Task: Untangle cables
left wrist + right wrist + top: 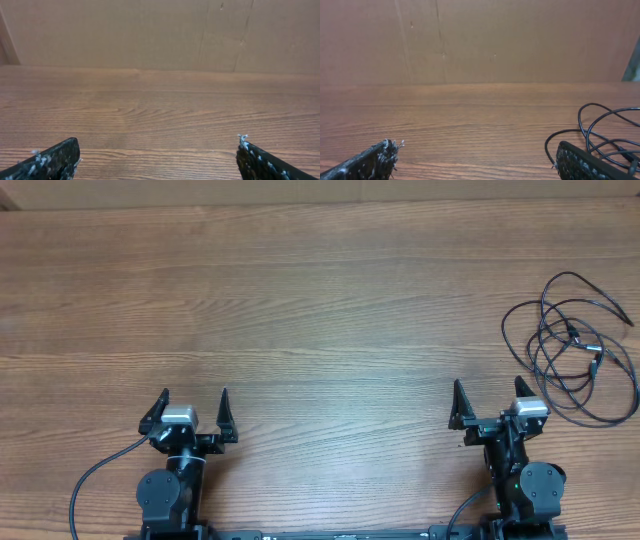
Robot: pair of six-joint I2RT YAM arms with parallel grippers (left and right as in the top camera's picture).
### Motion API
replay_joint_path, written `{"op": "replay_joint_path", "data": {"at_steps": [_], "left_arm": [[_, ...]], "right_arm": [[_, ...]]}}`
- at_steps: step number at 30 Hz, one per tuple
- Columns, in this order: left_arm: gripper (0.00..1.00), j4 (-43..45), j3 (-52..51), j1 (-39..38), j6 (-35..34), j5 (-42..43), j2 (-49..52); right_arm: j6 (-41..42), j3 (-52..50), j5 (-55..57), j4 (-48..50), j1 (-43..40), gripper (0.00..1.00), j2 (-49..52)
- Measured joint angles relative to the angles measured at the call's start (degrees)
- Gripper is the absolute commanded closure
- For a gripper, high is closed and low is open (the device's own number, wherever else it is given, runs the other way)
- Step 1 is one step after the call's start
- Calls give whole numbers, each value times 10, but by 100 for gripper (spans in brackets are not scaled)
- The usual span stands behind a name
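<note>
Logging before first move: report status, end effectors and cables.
Left end effector open, empty. Right end effector open, empty. Cables in one tangled heap, ahead-right of right end effector, untouched. Nothing seen in the way.

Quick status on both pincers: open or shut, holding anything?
Left pincer: open, holding nothing.
Right pincer: open, holding nothing; cables lie off to its right, not gripped.

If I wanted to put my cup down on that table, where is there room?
The table is bare from its left edge, past the left gripper, to the right gripper. Only the right edge is crowded, where the tangled cables lie.
</note>
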Motion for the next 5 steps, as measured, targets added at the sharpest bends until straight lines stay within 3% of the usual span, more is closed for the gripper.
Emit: {"op": "replay_joint_path", "data": {"at_steps": [5], "left_arm": [[0, 0, 0, 0, 0, 0, 0]], "right_arm": [[0, 0, 0, 0, 0, 0, 0]]}}
